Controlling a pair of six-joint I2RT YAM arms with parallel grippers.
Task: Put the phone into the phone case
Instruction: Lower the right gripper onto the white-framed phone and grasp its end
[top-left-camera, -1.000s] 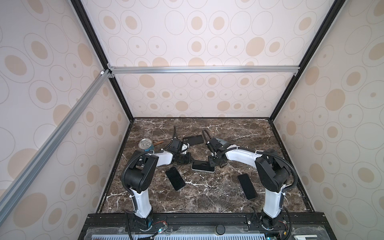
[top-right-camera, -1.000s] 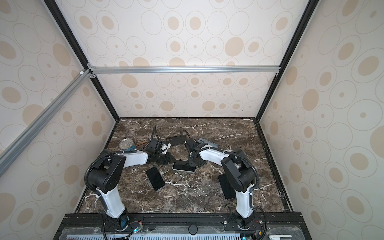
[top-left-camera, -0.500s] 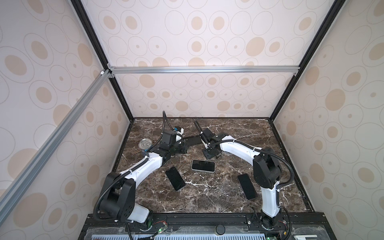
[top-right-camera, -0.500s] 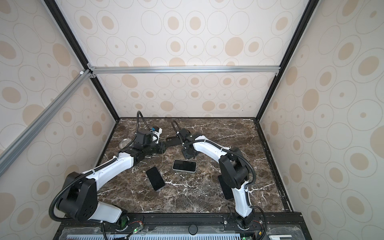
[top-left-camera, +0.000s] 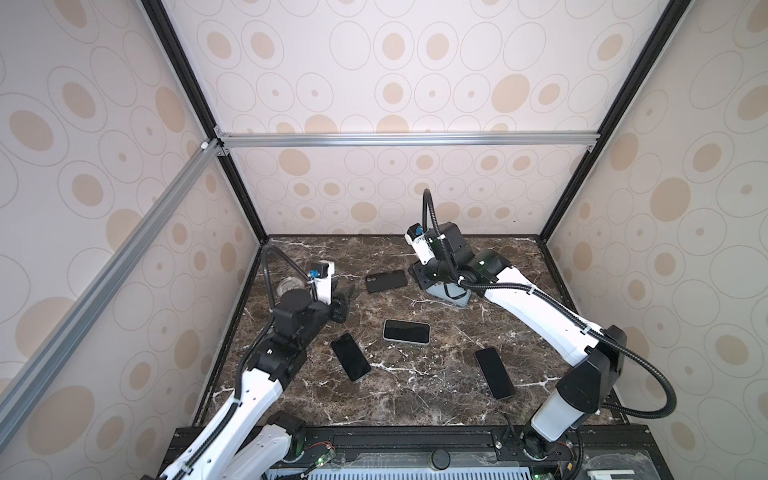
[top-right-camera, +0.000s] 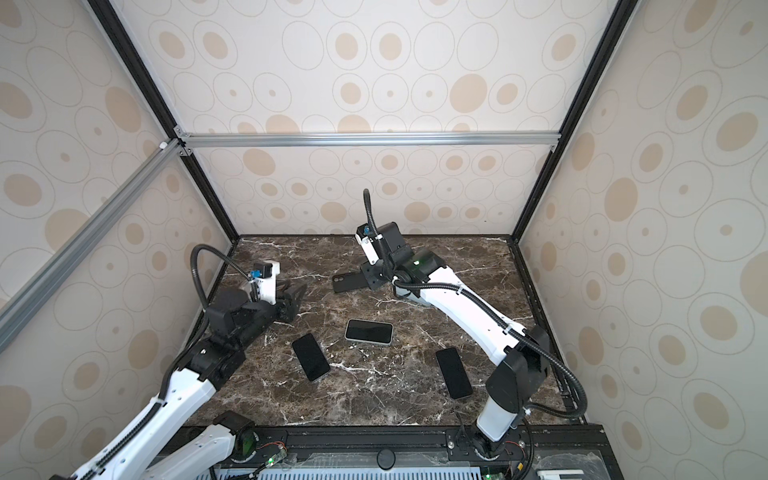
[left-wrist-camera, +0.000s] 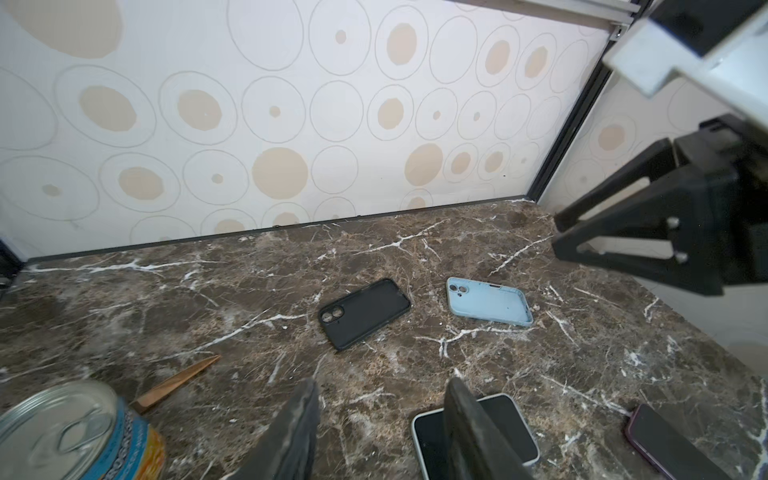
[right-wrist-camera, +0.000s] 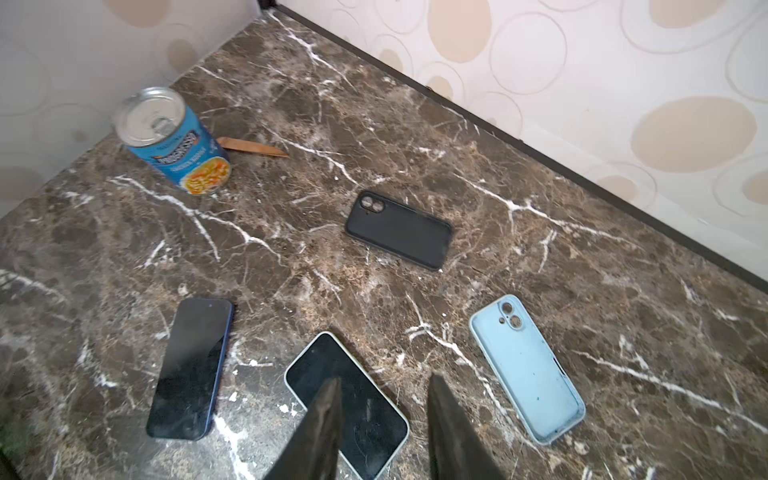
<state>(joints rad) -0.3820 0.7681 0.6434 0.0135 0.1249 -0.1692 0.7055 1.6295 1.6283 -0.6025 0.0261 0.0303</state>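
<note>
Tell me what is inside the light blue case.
Nothing: the light blue case is empty; both wrist views show its bare inner face and camera holes. In a top view the right arm hides part of it.

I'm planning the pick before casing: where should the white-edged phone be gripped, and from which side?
Likely pinch the white-edged phone across its two long edges at mid-length, coming straight down from above. It lies flat on the table, screen up, with nothing touching it, so only its thin sides are exposed, and the short width looks easiest to span.

Blue can (right-wrist-camera: 178, 145) label: "PROGRESSO"; smaller print below it unreadable.
</note>
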